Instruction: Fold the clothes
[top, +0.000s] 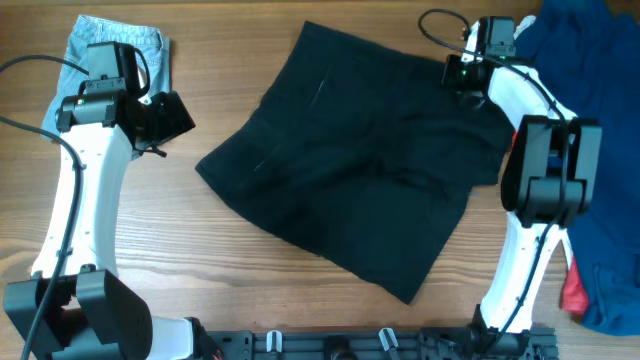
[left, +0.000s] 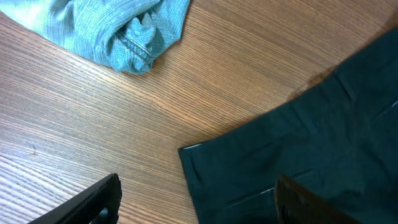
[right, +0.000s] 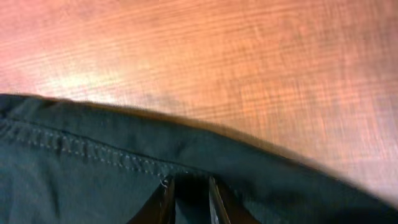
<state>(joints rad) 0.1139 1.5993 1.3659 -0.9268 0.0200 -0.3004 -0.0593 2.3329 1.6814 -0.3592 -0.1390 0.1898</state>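
Note:
The black shorts (top: 360, 170) lie spread flat and slanted across the middle of the table. My left gripper (top: 165, 122) is open and empty, held just left of the shorts' left corner. In the left wrist view that corner (left: 298, 162) lies between the open fingers (left: 196, 202). My right gripper (top: 465, 72) is at the shorts' far right edge. In the right wrist view its fingers (right: 189, 199) are close together on the stitched hem (right: 93, 155), with dark cloth between them.
Light-blue denim shorts (top: 115, 45) lie bunched at the far left corner, also seen in the left wrist view (left: 118, 31). A dark blue garment (top: 590, 60) and a red item (top: 572, 295) lie along the right edge. Bare wood surrounds the shorts.

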